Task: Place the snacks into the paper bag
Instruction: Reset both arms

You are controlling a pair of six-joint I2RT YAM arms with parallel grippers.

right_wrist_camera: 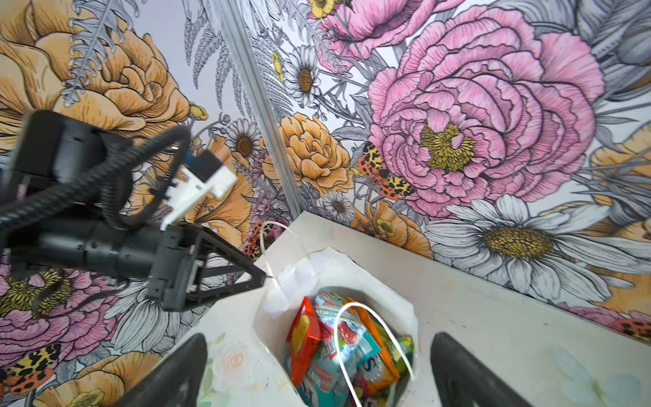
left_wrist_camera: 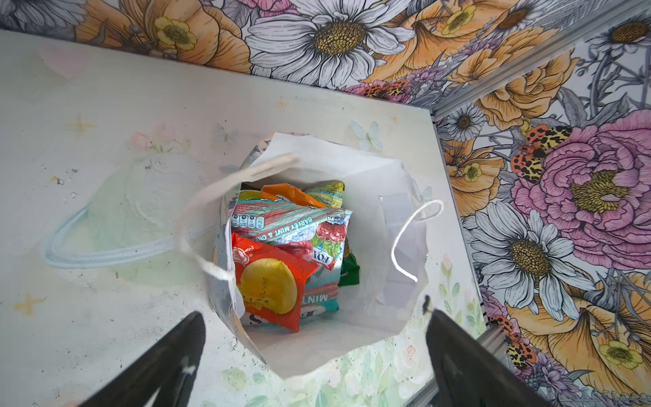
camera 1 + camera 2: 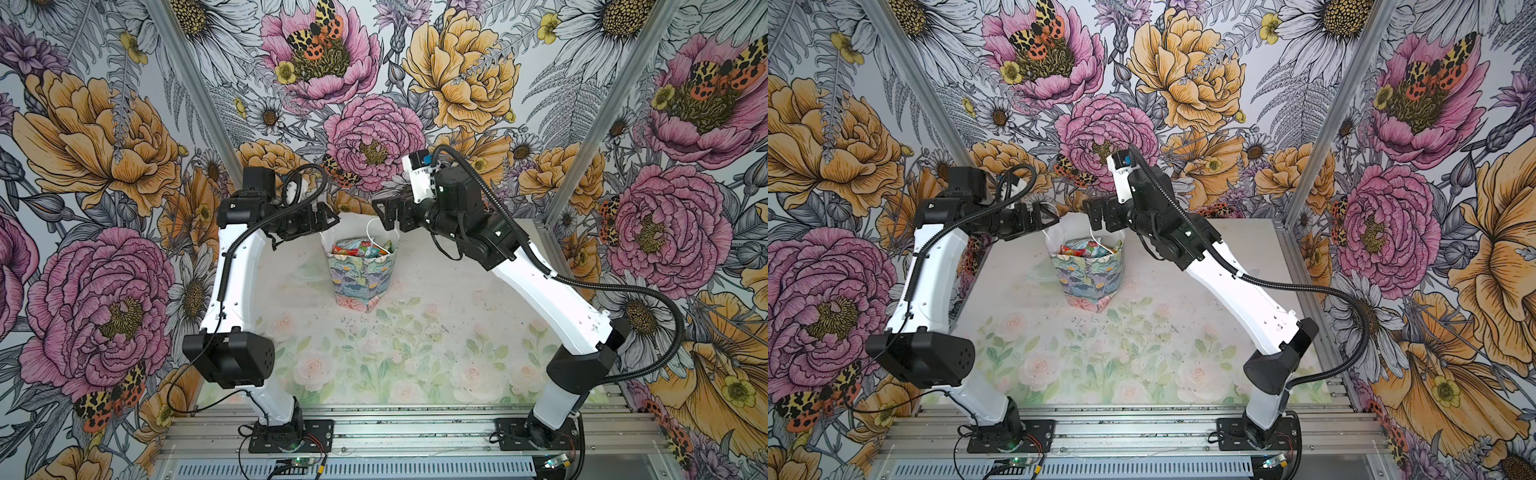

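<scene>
Several snacks (image 2: 292, 232) in paper bag (image 3: 361, 282); left claw (image 3: 328, 217), right claw (image 3: 384, 212) both apart, empty. I fear a cord handle (image 1: 264, 246) snagging the left claw, toppling the bag.

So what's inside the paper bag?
The paper bag holds snacks: red packet on top, teal packet under it, orange packet beside. Lower packets and the bag's floor are covered.

Glossy, crinkled plastic-film snacks (image 2: 281, 253) lie inside the paper bag (image 2: 370, 317), whose white paper lining looks matt and smooth; under the bag, the surface (image 2: 105, 317) is matt and speckled.
</scene>
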